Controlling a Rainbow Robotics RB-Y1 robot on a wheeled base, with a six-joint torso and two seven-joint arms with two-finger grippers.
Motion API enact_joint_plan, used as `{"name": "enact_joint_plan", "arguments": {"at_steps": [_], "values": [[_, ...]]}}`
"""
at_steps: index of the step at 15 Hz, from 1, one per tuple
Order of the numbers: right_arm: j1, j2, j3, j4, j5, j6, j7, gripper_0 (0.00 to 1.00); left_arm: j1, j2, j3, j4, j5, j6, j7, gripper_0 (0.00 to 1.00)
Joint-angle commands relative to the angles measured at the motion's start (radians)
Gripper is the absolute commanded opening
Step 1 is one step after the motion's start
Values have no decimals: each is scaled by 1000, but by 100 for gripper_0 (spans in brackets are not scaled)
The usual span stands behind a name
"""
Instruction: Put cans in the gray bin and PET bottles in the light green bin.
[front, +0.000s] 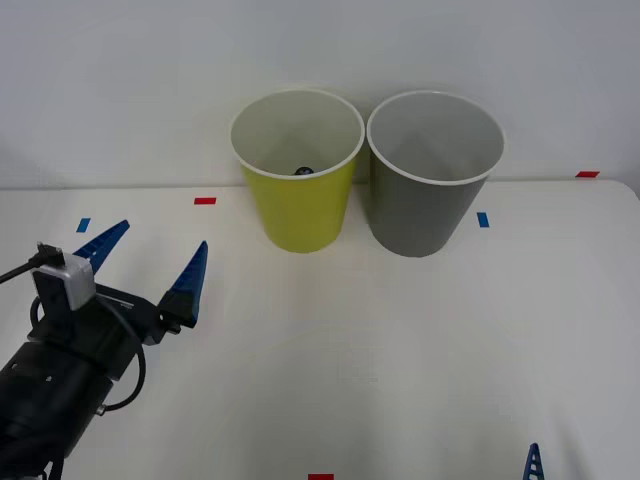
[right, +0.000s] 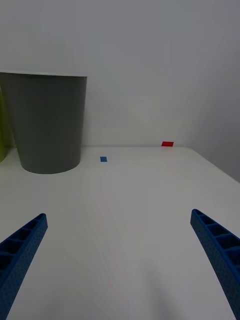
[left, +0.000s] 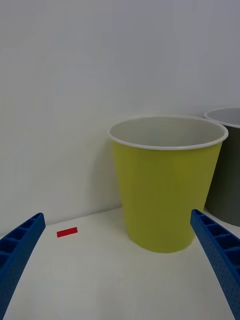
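Note:
The light green bin (front: 296, 190) (left: 165, 195) and the gray bin (front: 433, 190) (right: 47, 125) stand upright side by side at the back of the white table, rims nearly touching. Low inside the light green bin a small dark spot (front: 303, 171) peeks over the near rim; it looks like the black cap of a PET bottle. Cans are out of view. My left gripper (front: 160, 240) (left: 117, 215) hovers open and holds nothing, to the left of and nearer than the green bin. My right gripper (right: 118, 215) is open at the near right, with one fingertip (front: 533, 465) showing at the front edge.
Small red (front: 205, 200) and blue (front: 483, 219) tape marks dot the table. A white wall rises right behind the bins. The table's right edge (right: 220, 170) runs past the gray bin. Bare tabletop lies between the grippers and the bins.

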Motion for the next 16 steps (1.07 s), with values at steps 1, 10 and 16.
{"name": "enact_joint_plan", "arguments": {"at_steps": [1, 10, 16], "values": [[0, 0, 0, 0, 0, 0, 0, 100, 27, 25, -31, 141, -119, -157, 24, 100], [0, 0, 0, 0, 0, 0, 0, 100, 179, 25, -20, 287, -287, -353, 45, 100], [0, 0, 0, 0, 0, 0, 0, 100, 346, 1, 21, 289, -272, -444, 96, 100]]}}
